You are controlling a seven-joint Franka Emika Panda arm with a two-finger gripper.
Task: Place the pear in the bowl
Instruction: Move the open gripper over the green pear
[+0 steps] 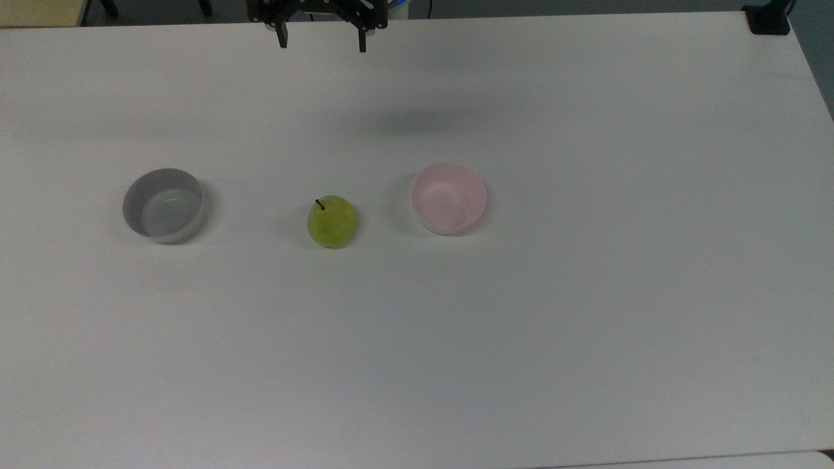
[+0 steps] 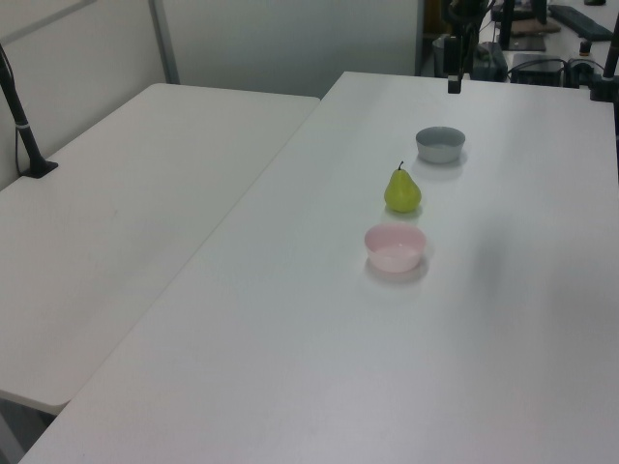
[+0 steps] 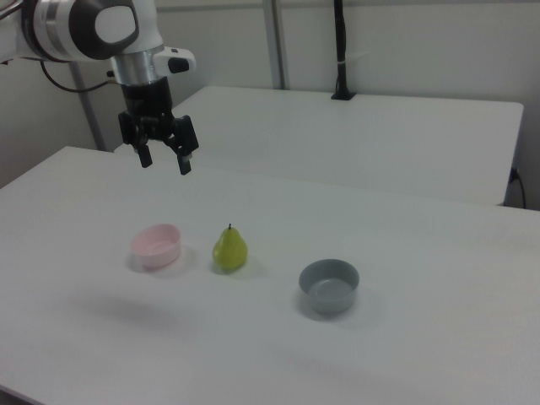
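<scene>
Grey bowl (image 3: 329, 286): round, smooth, sitting nearest.
Pear (image 3: 229, 248): glossy yellow-green, standing mid-bench between the bowls.
Bowl (image 3: 157, 245): pale pink, smooth.
Bench (image 3: 439, 354): matte white.
Hand (image 3: 164, 160): hanging spread wide, holding nothing.

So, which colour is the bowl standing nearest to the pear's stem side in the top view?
Grey. The grey bowl stands on the top view's left of the pear; the top view shows it best.

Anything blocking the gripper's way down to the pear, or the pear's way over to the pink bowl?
Nothing visible. The open gripper hangs above bare table; the pear stands alone, with clear table between it and the pink bowl.
</scene>
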